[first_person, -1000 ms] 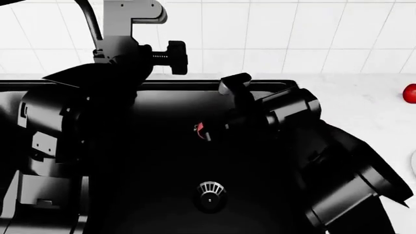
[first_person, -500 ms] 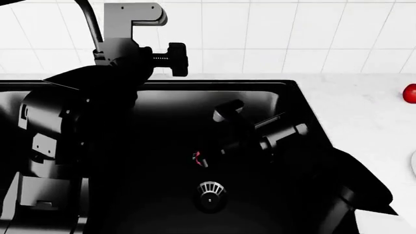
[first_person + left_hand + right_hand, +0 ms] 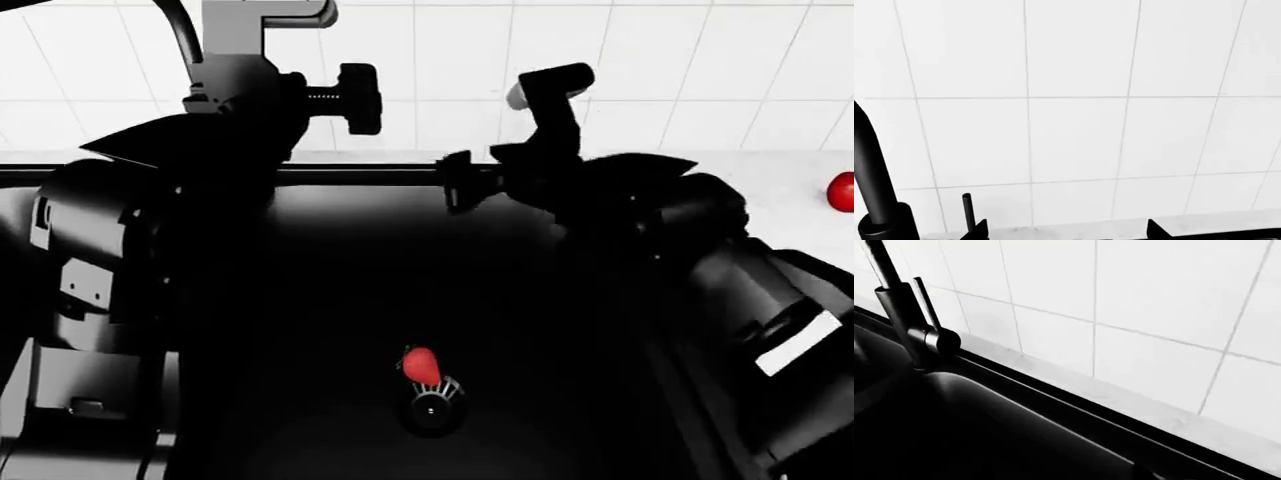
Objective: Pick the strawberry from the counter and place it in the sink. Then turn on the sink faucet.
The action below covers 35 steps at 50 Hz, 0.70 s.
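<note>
the strawberry lies in the sink, touching the drain strainer on its upper left. right gripper hangs over the sink's back rim, jaws spread, empty. left gripper's jaws: cannot tell. faucet behind the rim.

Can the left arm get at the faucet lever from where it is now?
Probably yes. The left gripper is raised at the sink's back edge, and its wrist view shows the sink faucet and thin lever close ahead with only wall tile behind, nothing between.
</note>
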{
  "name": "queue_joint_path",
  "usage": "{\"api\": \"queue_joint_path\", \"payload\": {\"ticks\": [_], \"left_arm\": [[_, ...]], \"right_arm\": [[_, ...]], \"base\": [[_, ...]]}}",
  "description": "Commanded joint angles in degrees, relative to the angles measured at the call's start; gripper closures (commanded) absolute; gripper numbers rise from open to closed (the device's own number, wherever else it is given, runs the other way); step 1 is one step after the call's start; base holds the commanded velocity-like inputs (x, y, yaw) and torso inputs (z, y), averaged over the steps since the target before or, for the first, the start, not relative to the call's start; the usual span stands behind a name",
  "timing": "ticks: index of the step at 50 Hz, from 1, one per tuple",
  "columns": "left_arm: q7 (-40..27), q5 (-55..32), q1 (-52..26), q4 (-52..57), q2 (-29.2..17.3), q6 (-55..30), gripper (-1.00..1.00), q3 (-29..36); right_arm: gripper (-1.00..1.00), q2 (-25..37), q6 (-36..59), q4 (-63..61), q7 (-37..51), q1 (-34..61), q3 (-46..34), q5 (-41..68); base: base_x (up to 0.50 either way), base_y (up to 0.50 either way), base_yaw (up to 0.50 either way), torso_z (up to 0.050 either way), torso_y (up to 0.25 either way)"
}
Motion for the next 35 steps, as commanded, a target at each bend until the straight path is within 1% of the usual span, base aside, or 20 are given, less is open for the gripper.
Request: {"api": "queue_joint_path", "payload": {"ticks": [1, 3, 5, 7, 8, 10, 12, 14, 17, 19, 20, 22, 24, 29, 30, 35], "left_arm": [[-0.5, 1.4, -3.3, -1.8, 0.5, 1.8, -1.0, 1.0], [-0.8, 1.2, -4.2, -1.6, 0.5, 1.2, -1.0, 1.0], [-0.8, 1.3, -5.4, -2.0, 0.5, 1.1, -1.0, 1.2], [-0.7, 1.3, -6.3, -2.8, 0.6, 1.1, -1.0, 1.1], [-1.0, 1.7, -6.9, -3.8, 0.8, 1.7, -1.0, 1.1], [-0.5, 2.1, -7.5, -5.5, 0.9, 2.8, -1.0, 1.2], [0.2, 2.8, -7.9, -7.4, 1.1, 4.5, -1.0, 1.7], [1.4, 4.5, -9.2, -12.8, 1.7, 8.4, -1.0, 2.6], [4.0, 6.9, -12.7, -24.6, 3.3, 15.8, -1.0, 3.1], [5.4, 7.7, -14.3, -28.8, 3.9, 18.6, -1.0, 3.7], [6.7, 7.7, -15.9, -32.8, 4.5, 21.4, -1.0, 3.0], [8.0, 8.6, -16.9, -35.2, 4.9, 24.0, -1.0, 3.8], [11.1, 9.8, -19.3, -43.0, 6.2, 29.6, -1.0, 4.7], [12.9, 12.0, -26.0, -62.9, 9.3, 42.2, -1.0, 5.1], [12.6, 12.0, -26.7, -64.8, 9.6, 43.7, -1.0, 5.2], [11.6, 13.9, -25.8, -65.2, 8.9, 43.9, -1.0, 2.8]], "right_arm": [[-1.0, 17.4, -3.9, -23.6, 20.2, 3.0, 7.1, 5.5], [-1.0, 19.3, -1.6, -25.6, 19.9, 1.9, 7.0, 7.5], [-1.0, 20.1, -2.1, -25.1, 20.2, 1.2, 7.1, 7.3], [-1.0, 20.7, -2.5, -24.6, 20.0, 0.5, 8.6, 9.4], [-1.0, 20.8, -1.2, -23.3, 20.0, 1.1, 7.6, 8.5], [-1.0, 21.4, -2.2, -23.2, 22.1, 1.3, 7.7, 7.4], [-1.0, 22.3, -2.2, -24.3, 21.8, 1.3, 7.9, 7.6], [-1.0, 23.3, -1.4, -25.9, 22.9, 1.5, 7.8, 7.8], [-1.0, 24.8, -1.3, -29.3, 24.7, 1.3, 8.5, 8.6], [-1.0, 25.7, -1.6, -31.0, 25.4, 1.5, 9.1, 8.9], [-1.0, 26.6, -1.0, -32.4, 25.7, 1.8, 9.5, 9.8], [-1.0, 27.6, -0.6, -34.4, 26.2, 1.9, 9.6, 10.0], [-1.0, 30.0, -0.4, -39.3, 28.4, 2.0, 10.1, 10.2], [-1.0, 33.4, 0.0, -45.8, 31.8, 2.0, 11.0, 11.1], [-1.0, 33.7, 0.0, -46.4, 32.2, 2.1, 11.1, 11.0], [-1.0, 35.8, 0.2, -49.3, 33.9, 2.0, 11.7, 11.7]], "base": [[0.0, 0.0, 0.0, 0.0, 0.0], [0.0, 0.0, 0.0, 0.0, 0.0], [0.0, 0.0, 0.0, 0.0, 0.0], [0.0, 0.0, 0.0, 0.0, 0.0], [0.0, 0.0, 0.0, 0.0, 0.0], [0.0, 0.0, 0.0, 0.0, 0.0], [0.0, 0.0, 0.0, 0.0, 0.0], [0.0, 0.0, 0.0, 0.0, 0.0], [0.0, 0.0, 0.0, 0.0, 0.0], [0.0, 0.0, 0.0, 0.0, 0.0], [0.0, 0.0, 0.0, 0.0, 0.0], [0.0, 0.0, 0.0, 0.0, 0.0], [0.0, 0.0, 0.0, 0.0, 0.0], [0.0, 0.0, 0.0, 0.0, 0.0], [0.0, 0.0, 0.0, 0.0, 0.0], [0.0, 0.0, 0.0, 0.0, 0.0]]}}
